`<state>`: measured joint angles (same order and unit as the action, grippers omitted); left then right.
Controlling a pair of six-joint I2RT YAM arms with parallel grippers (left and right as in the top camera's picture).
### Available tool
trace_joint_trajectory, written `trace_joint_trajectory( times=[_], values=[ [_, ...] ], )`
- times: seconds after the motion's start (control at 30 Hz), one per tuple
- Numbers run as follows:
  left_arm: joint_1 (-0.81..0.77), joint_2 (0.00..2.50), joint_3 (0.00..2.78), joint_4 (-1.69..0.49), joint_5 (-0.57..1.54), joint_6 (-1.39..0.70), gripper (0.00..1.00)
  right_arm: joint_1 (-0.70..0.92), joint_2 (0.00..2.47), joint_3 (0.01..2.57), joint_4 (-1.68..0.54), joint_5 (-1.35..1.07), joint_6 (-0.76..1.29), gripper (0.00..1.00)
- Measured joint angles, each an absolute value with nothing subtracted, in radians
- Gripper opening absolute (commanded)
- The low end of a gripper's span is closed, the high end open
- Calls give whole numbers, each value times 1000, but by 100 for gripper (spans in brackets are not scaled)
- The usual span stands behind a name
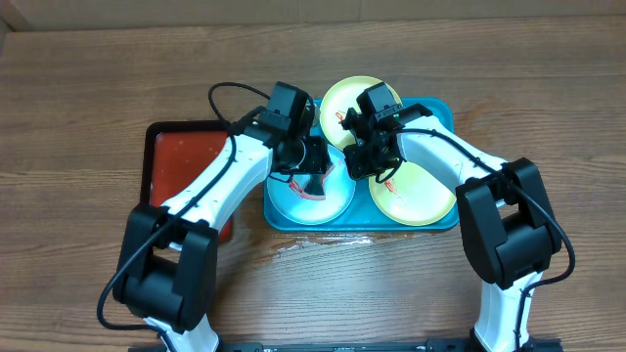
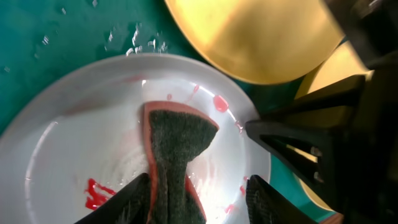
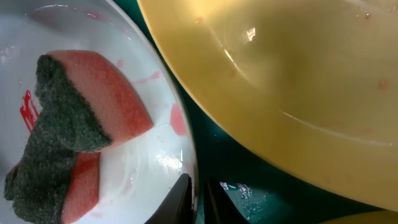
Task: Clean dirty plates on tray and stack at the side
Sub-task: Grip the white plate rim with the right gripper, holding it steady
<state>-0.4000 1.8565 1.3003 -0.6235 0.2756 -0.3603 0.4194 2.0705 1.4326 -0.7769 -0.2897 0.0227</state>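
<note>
The left tool (image 2: 198,186) is closing above a pink sponge (image 2: 177,140) with a dark scouring face, lying on the blue-white plate (image 2: 74,143), which bears a red smear (image 2: 94,191). The right tool (image 3: 199,194) pinches that plate's rim. The plate lies in the turquoise tray (image 2: 50,43) with the near yellow-green plate (image 1: 423,196) and the far yellow-green plate (image 1: 344,100), on the wooden bench (image 1: 88,78)

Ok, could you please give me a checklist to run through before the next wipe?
1. Sponge held in left tool: not ok, the tool is still open.
2. Sponge resting on pale blue-white plate: ok.
3. Right tool pinching that plate's rim: ok.
4. Red smear wiped off: not ok, red shows on the plate.
5. Yellow-green plate apart from the sponge: ok.
</note>
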Motion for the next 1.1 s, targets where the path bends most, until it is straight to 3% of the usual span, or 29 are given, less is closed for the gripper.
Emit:
trace_joint_trajectory(
  times=[0.5, 0.57, 0.73, 1.1],
  values=[
    [-406, 1948, 1300, -624, 261, -365, 38, 419, 2071, 1433, -770, -290, 25, 8],
    [-406, 1963, 1300, -624, 258, -367, 33, 419, 2070, 1433, -770, -290, 26, 8],
    [-406, 1975, 1300, -617, 258, -378, 4, 419, 2070, 1433, -770, -290, 26, 8],
    [-406, 1975, 1316, -713, 123, -379, 4, 419, 2070, 1433, -770, -291, 26, 7]
  ],
)
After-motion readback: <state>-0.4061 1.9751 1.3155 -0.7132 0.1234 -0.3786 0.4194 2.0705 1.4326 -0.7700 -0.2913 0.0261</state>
